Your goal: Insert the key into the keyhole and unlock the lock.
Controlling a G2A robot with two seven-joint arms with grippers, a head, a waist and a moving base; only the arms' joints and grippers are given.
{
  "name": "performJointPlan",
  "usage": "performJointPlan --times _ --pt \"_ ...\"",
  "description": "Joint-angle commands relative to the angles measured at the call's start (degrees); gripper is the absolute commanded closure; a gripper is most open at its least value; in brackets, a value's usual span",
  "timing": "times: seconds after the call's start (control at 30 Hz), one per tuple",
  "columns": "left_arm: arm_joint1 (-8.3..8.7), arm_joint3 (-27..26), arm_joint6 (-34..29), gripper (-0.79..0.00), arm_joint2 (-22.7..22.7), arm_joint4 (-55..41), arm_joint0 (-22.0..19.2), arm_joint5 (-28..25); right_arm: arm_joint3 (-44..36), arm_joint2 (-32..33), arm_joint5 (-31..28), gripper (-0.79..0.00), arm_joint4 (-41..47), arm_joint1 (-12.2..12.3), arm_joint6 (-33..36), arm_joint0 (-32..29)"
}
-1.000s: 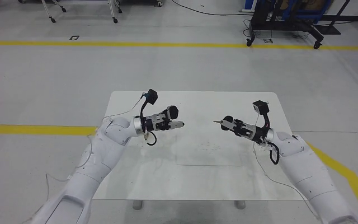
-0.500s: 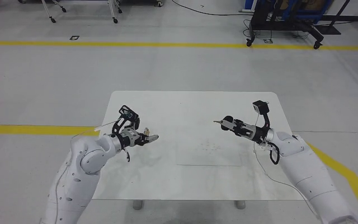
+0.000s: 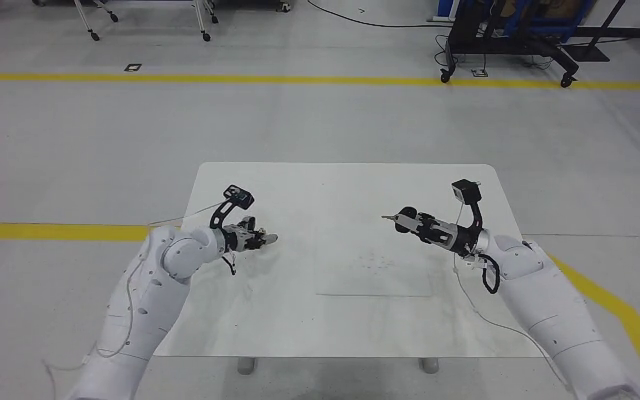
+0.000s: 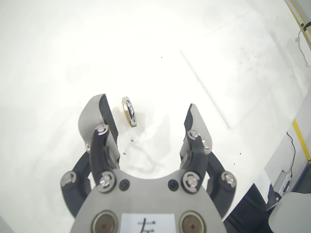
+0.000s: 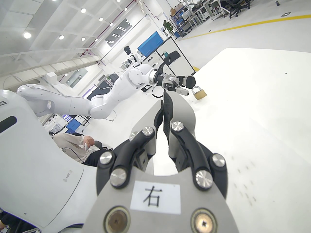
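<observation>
White surface (image 3: 350, 310) carries everything. Over its left part the left pincer (image 4: 147, 101) hangs low, jaws spread wide and gripping nothing. Above the right part the right pincer (image 5: 166, 95) has its fingers pressed together on the key (image 3: 388, 217), whose thin tip juts toward the middle. Between the left pincer's fingers, close to one and touching neither, sits the brass lock (image 4: 130, 112).
</observation>
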Motion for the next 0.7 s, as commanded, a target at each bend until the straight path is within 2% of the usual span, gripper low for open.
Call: performJointPlan --times 0.0,0.23,0.4,0.47,0.67 --pt "-0.09 1.1 -0.1 -0.385 0.6 0.1 -0.6 0.0 0.0 0.0 0.0 0.0 0.0 0.0 0.0 0.0" --pt "-0.17 2.8 0.4 -0.351 1.7 0.9 -1.7 0.9 0.0 0.0 0.0 0.0 0.0 0.0 0.0 0.0" --pt "-0.31 3.5 0.9 -0.286 2.8 1.8 -2.2 1.8 0.0 0.0 0.0 0.0 0.0 0.0 0.0 0.0" --pt "-0.42 4.1 0.9 -0.249 3.4 2.2 -2.7 2.3 0.0 0.0 0.0 0.0 0.0 0.0 0.0 0.0" --pt "-0.56 5.0 0.4 -0.065 4.6 2.8 -3.2 2.3 0.0 0.0 0.0 0.0 0.0 0.0 0.0 0.0"
